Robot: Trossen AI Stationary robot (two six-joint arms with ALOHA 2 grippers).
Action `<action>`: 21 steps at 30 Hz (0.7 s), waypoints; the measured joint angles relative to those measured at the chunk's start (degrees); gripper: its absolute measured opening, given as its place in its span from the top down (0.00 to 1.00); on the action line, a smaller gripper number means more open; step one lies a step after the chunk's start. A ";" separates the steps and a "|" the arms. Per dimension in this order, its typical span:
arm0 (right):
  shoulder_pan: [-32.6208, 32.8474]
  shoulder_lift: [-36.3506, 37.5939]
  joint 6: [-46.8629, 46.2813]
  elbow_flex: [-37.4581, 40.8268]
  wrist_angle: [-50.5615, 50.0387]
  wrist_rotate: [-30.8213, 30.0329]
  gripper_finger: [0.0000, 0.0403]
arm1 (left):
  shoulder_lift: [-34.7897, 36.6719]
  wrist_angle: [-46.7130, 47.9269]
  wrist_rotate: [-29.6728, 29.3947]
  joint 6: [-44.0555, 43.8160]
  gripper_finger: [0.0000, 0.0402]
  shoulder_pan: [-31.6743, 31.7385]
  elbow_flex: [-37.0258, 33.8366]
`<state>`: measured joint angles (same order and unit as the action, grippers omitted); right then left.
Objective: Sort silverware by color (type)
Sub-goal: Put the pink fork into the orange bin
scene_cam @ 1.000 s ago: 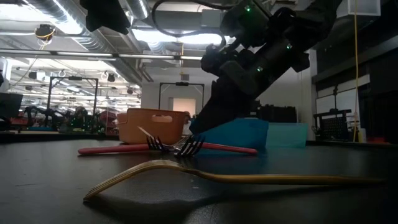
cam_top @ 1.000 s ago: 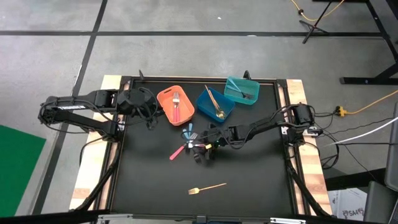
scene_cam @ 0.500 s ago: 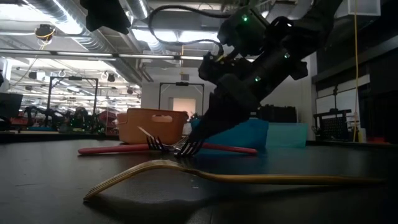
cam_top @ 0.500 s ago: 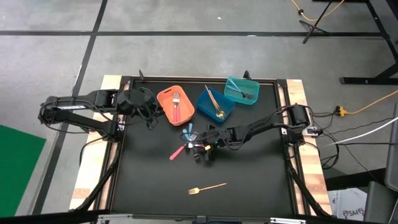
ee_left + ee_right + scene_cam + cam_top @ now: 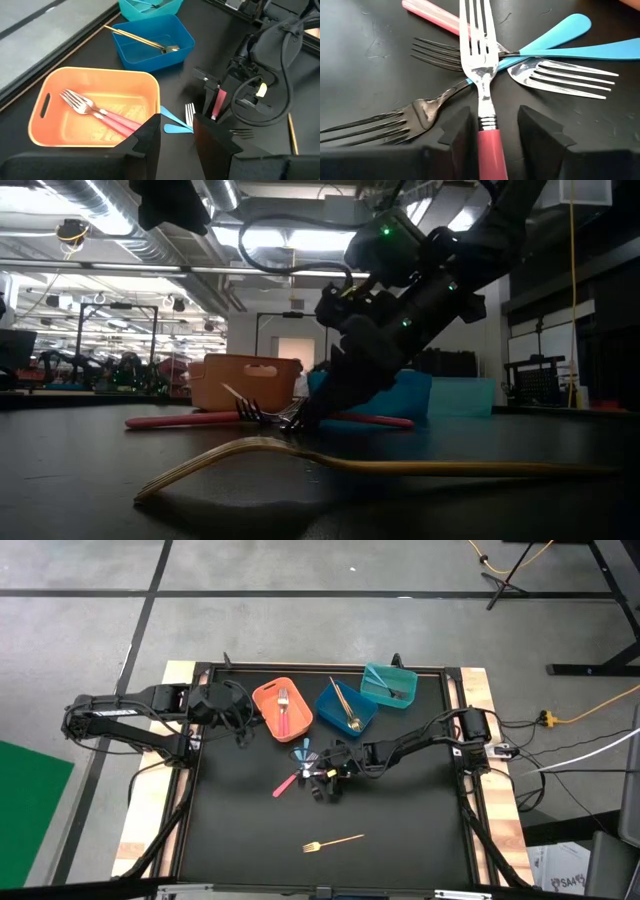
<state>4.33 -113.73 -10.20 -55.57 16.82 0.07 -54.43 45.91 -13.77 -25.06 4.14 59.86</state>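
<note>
The right tool (image 5: pixel 322 780) is set low over a crossed pile of forks at mid-bench, its fingers (image 5: pixel 457 132) spread either side of a pink fork's (image 5: pixel 481 70) handle, not yet seen pinching it. That fork lies atop two blue forks (image 5: pixel 560 50) and another pink one. It should be closed on squarely at the handle and lifted straight, so the neighbours beneath are not dragged. The orange bin (image 5: pixel 270 698), beyond the tool, already holds pink forks. The left tool (image 5: pixel 175 137) is parked spread, by that bin.
</note>
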 joint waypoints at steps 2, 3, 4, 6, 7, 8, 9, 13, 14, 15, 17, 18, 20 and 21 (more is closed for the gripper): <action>-0.02 0.00 0.00 0.00 -0.11 -0.04 0.64 | 0.00 0.00 -1.10 -0.02 0.73 0.00 0.00; -0.02 0.00 0.00 0.00 -0.13 -0.08 0.67 | 0.00 0.00 -1.50 -0.02 0.73 0.02 0.00; -0.02 0.00 0.00 0.00 -0.15 -0.11 0.70 | 0.00 0.00 -1.87 -0.01 0.73 0.01 0.00; -0.26 0.00 0.00 0.00 -0.23 -0.05 0.75 | 0.00 0.00 -2.06 -0.02 0.73 0.00 0.00; -0.30 0.00 -0.01 0.00 -0.26 0.04 0.78 | 0.00 0.00 -2.06 0.00 0.73 0.02 0.00; -0.30 0.00 -0.02 0.00 -0.28 0.20 0.81 | 0.00 0.00 -2.06 -0.02 0.73 0.00 0.00; -0.31 0.00 -0.02 0.00 -0.28 0.24 0.84 | 0.00 0.00 -2.06 -0.02 0.73 0.00 0.00; -0.28 0.00 0.00 0.00 -0.24 0.46 0.94 | 0.00 0.00 -2.06 -0.02 0.73 0.00 0.00; -0.28 0.00 -0.02 0.00 -0.21 0.52 0.95 | 0.00 0.00 -2.05 -0.02 0.73 0.00 0.00; -0.28 0.00 -0.02 0.00 -0.18 0.54 0.96 | 0.00 0.00 -2.06 -0.02 0.73 0.00 0.00; -0.28 0.00 -0.02 0.00 -0.14 0.55 0.96 | 0.00 0.00 -2.06 -0.02 0.73 0.00 0.00; -0.28 0.00 -0.02 0.00 -0.14 0.55 0.96 | 0.00 0.00 -2.05 -0.02 0.73 0.02 0.00; -0.28 0.00 -0.02 0.00 -0.13 0.55 0.95 | 0.00 0.00 -2.06 -0.02 0.73 0.01 0.00; -0.28 0.00 -0.02 0.00 -0.11 0.55 0.94 | 0.00 0.00 -2.04 -0.02 0.73 0.01 0.00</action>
<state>4.05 -113.73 -10.22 -55.57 16.71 0.62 -54.43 45.91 -15.81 -25.08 4.16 59.86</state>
